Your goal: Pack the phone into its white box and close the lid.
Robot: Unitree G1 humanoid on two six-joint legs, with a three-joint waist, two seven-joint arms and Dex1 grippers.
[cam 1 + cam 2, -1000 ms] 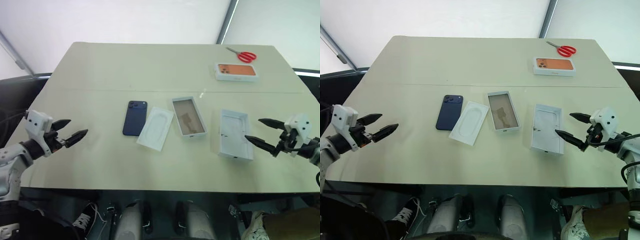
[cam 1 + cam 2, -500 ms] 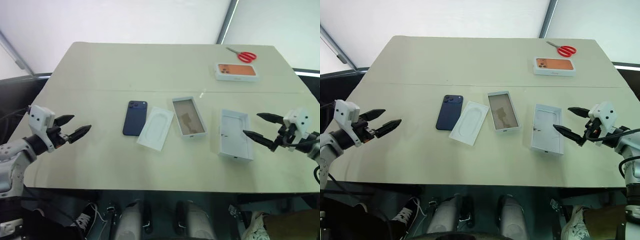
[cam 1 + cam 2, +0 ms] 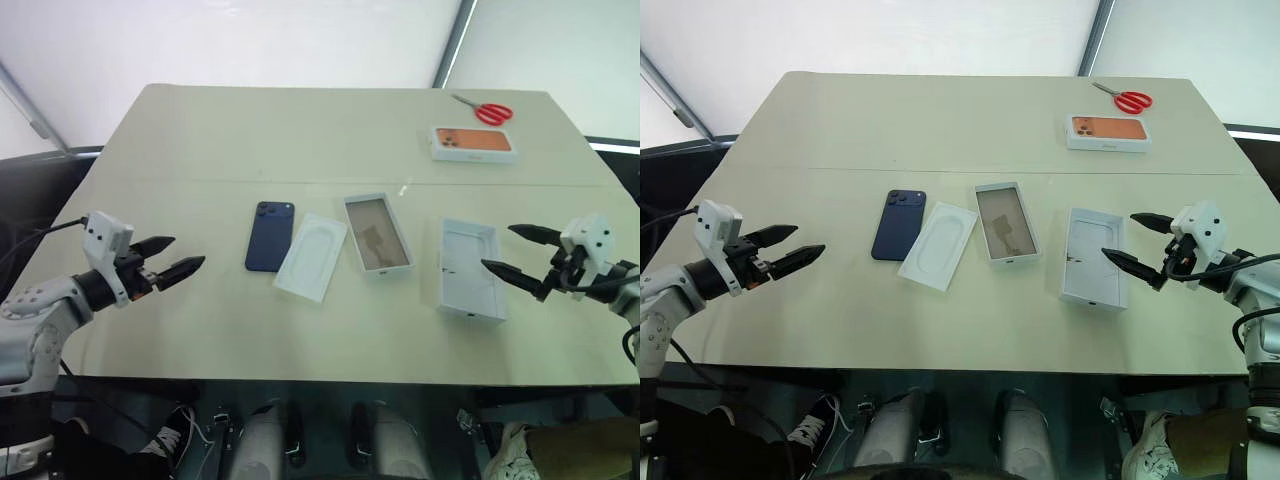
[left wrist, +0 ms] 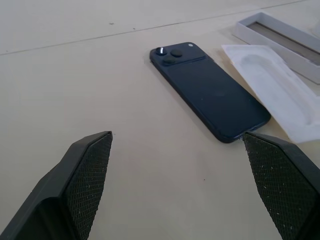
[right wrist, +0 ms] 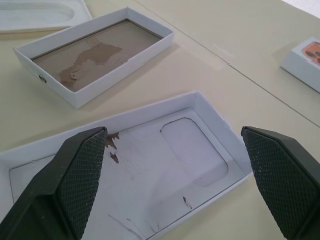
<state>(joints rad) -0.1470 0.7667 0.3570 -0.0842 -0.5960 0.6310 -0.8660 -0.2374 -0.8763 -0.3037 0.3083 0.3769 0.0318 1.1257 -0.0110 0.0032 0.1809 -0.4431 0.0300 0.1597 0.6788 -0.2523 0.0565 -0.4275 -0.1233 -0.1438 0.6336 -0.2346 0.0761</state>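
The dark navy phone [image 3: 270, 236] lies flat, camera lenses at its far end, left of centre on the table. The white box [image 3: 378, 234], with a tan-brown floor, lies open near the centre. To its right the lid [image 3: 469, 267] rests with its white inside facing up. My left gripper [image 3: 187, 251] hovers open, left of the phone and pointing toward it; the phone [image 4: 210, 90] lies ahead between its fingers. My right gripper [image 3: 497, 247] hovers open at the lid's right edge, over the lid [image 5: 150, 155]. Neither holds anything.
A thin white insert [image 3: 311, 256] with a rounded recess lies between phone and box, touching the phone's near corner. An orange-faced white box [image 3: 473, 142] and red scissors [image 3: 487, 110] sit at the far right. The table's front edge runs well nearer to me than both grippers.
My left gripper has moved to the right, closer to the phone, and its wrist has turned a little. The right gripper has moved slightly to the left, and both remain open.
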